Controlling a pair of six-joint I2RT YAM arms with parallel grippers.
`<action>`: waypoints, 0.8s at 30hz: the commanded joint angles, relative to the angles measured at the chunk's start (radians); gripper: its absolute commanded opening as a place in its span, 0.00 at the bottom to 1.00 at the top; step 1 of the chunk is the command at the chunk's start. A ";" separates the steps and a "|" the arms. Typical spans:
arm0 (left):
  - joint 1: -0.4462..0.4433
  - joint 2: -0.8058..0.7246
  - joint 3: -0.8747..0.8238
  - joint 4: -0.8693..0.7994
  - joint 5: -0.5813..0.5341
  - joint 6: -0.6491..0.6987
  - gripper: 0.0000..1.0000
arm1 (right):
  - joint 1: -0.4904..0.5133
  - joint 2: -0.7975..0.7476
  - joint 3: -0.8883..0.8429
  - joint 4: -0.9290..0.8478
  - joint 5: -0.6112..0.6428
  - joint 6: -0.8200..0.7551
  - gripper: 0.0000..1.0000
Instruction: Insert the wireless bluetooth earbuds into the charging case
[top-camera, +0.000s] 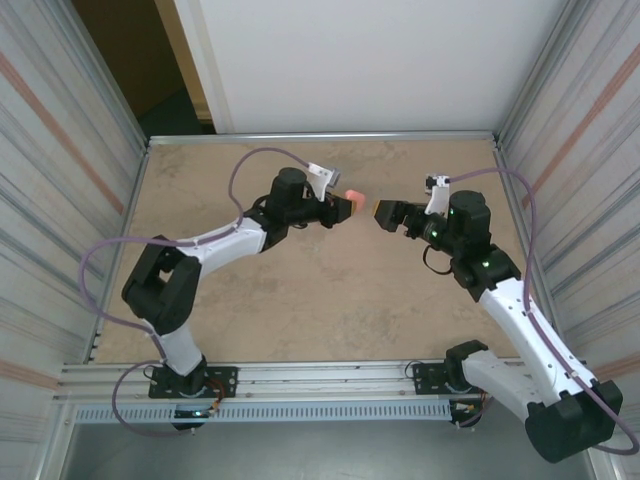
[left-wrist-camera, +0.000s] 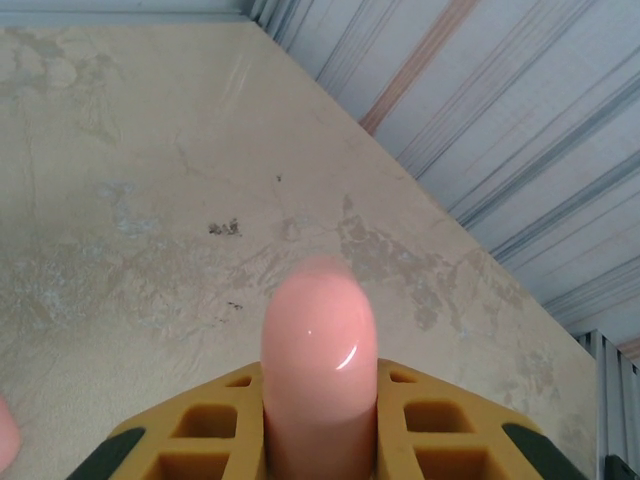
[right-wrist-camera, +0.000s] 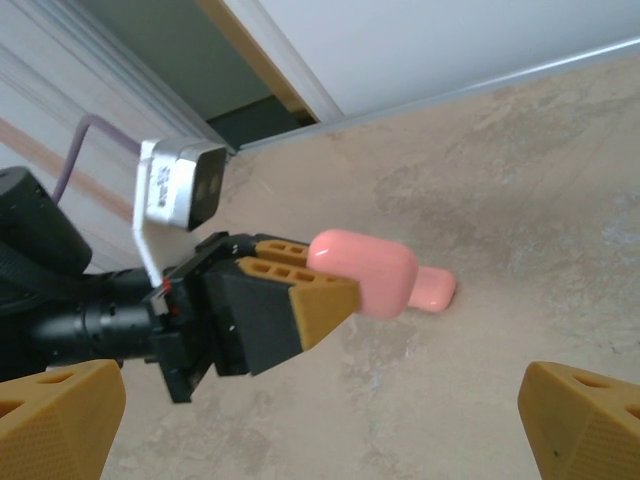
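A narrow gap lies free between the left gripper (top-camera: 347, 207), clamping a pink case (top-camera: 352, 195), and the wide-spread right gripper (top-camera: 378, 212). Open tabletop (top-camera: 320, 310) spreads nearer; ribbed walls (top-camera: 60, 150) close left and right.

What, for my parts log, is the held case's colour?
Salmon pink; the case shows best from the left wrist.

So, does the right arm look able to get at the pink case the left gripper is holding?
Probably yes: the right gripper is open and faces the pink case, whose end sticks out beyond the left gripper, with nothing between them.
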 joint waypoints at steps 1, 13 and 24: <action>0.001 0.043 0.062 -0.015 -0.020 -0.051 0.00 | -0.008 -0.030 -0.013 -0.030 0.028 0.005 0.99; -0.009 0.255 0.240 -0.101 -0.035 -0.147 0.00 | -0.009 -0.072 -0.020 -0.090 0.051 -0.027 0.99; -0.028 0.404 0.398 -0.197 -0.040 -0.176 0.00 | -0.015 -0.094 -0.038 -0.113 0.061 -0.044 1.00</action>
